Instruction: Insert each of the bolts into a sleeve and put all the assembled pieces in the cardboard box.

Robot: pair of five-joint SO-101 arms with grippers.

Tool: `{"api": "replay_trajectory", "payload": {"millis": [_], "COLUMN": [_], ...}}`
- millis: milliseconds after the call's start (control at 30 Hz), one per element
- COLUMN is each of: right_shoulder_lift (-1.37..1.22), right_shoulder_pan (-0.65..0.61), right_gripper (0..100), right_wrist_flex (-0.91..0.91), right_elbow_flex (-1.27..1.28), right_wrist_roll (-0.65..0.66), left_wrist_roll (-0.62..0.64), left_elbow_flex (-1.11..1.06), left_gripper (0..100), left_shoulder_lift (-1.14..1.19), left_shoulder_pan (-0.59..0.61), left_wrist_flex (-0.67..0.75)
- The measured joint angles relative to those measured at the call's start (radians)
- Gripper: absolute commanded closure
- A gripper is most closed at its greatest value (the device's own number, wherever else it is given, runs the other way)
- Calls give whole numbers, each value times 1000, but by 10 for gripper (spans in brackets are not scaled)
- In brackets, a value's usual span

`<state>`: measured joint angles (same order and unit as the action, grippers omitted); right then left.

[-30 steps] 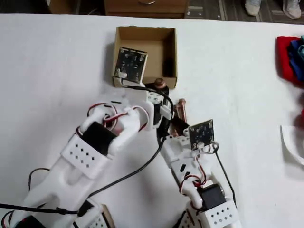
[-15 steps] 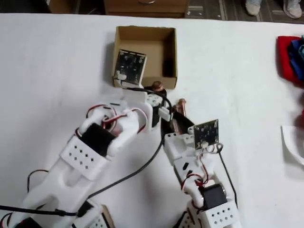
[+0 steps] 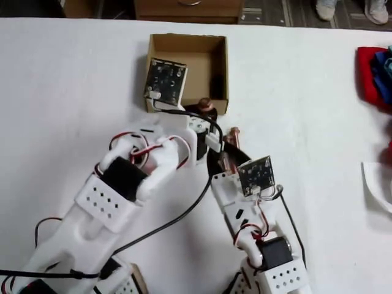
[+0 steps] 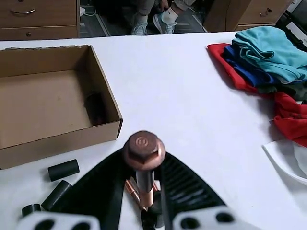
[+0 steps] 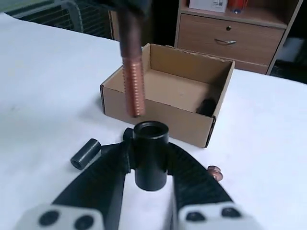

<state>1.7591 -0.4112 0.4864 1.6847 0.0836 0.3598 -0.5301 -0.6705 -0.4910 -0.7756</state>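
My left gripper (image 4: pixel 144 166) is shut on a copper bolt (image 4: pixel 144 148), head up, just in front of the cardboard box (image 3: pixel 187 38). My right gripper (image 5: pixel 150 168) is shut on a black sleeve (image 5: pixel 150 143), upright with its opening upward. The bolt's threaded shaft (image 5: pixel 133 81) hangs above the sleeve with its tip just over the rim, apart from it. In the high view the bolt head (image 3: pixel 206 105) sits beside the box's near wall. A dark piece (image 5: pixel 207 105) lies inside the box. Loose sleeves (image 4: pixel 63 169) and a loose bolt (image 3: pixel 234 139) lie on the table.
Red and blue cloths (image 3: pixel 375 67) are piled at the table's right edge, with a white object (image 3: pixel 376 184) nearer along that edge. Another loose sleeve (image 5: pixel 86 153) lies beside my right gripper. Wooden drawers (image 5: pixel 225 36) stand beyond the table.
Both arms made small shifts. The right wrist swung slightly right, then back left, and the bolt head moved a little toward the box.
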Motion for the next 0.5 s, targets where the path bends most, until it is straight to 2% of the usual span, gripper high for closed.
{"api": "replay_trajectory", "payload": {"millis": [500], "right_shoulder_lift": [0], "right_shoulder_pan": [0], "right_gripper": [977], "right_wrist_flex": [0], "right_elbow_flex": [0], "right_wrist_roll": [3], "left_wrist_roll": [0], "left_elbow_flex": [-14], "left_gripper": [974], "left_shoulder_lift": [2], "left_shoulder_pan": [-35], "left_wrist_flex": [38]}}
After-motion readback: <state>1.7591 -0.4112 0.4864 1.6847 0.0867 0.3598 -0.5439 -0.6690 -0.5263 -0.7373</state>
